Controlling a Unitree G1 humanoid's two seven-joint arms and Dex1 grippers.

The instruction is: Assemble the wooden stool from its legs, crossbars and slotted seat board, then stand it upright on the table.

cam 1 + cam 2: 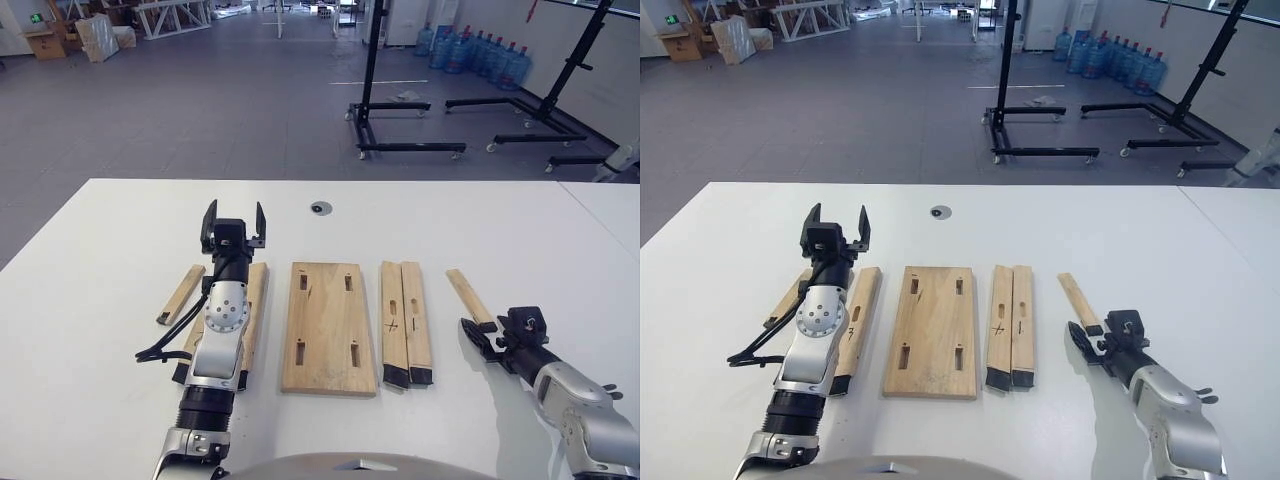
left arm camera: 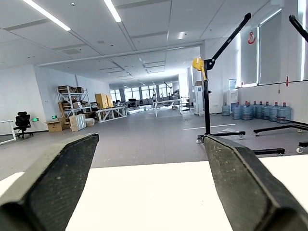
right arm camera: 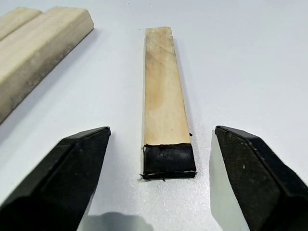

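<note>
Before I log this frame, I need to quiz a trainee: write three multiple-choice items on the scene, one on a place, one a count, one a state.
1. Where does the seat board lie? A. between the left arm and right arm B. at the table's left edge C. on the floor
2. How many slots does it have? A. two B. four C. six
3. How is the right gripper? A. shut on a leg B. shut on the board C. open
Key: 1 A, an arm flanks each side; 2 B, two slots near each end; 3 C, its fingers stand apart before the bar's black tip.
</note>
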